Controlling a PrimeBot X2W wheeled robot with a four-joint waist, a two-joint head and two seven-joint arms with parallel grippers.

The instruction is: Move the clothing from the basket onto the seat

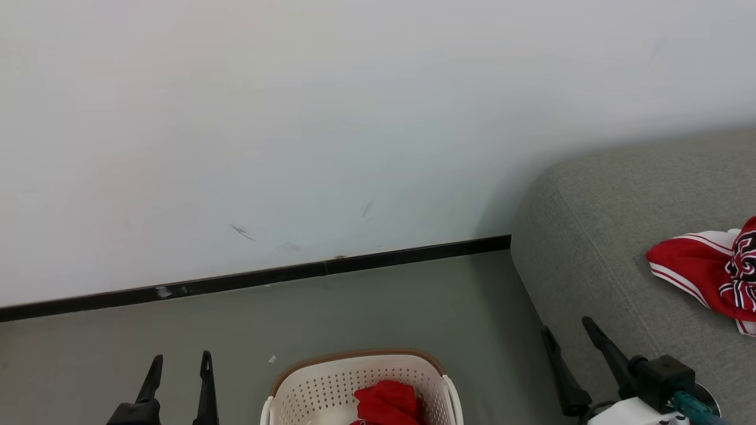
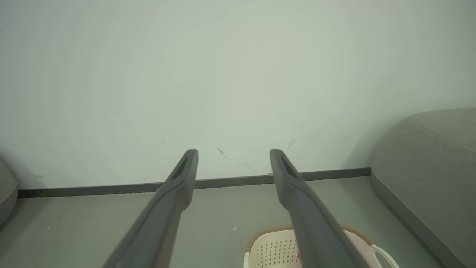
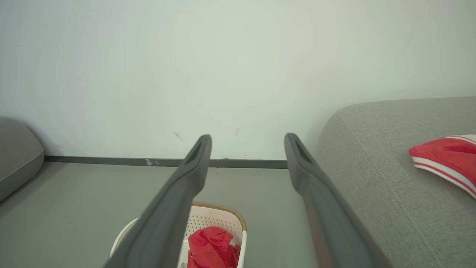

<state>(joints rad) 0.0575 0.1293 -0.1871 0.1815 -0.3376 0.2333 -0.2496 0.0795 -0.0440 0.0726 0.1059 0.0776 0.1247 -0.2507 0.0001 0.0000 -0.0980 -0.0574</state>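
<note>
1. From where I stand the job looks half done: a striped garment lies on the seat, well in from its rounded corner, while a crumpled garment sits in the basket, bunched toward the side nearer the seat
2. The basket stands on the floor, just off the seat's corner and between the two arms
3. The left gripper hangs above the floor to the basket's left, jaws parted and holding nothing; the right gripper hovers by the seat's edge nearest the basket, jaws spread just as wide, likewise empty
4. I judge the step in hand to be fetching the second piece. The next move calls for one arm to swing over the basket, tip its fingers downward, drop between the walls without catching the rim, and pinch a thick fold of the soft cloth
5. The head view gives the dark lettering on the striped garment. The right wrist view looks deeper into the basket and adds a grey cushion at the floor's left edge. The left wrist view offers the basket's rim and a fleck of red beside one finger
</note>
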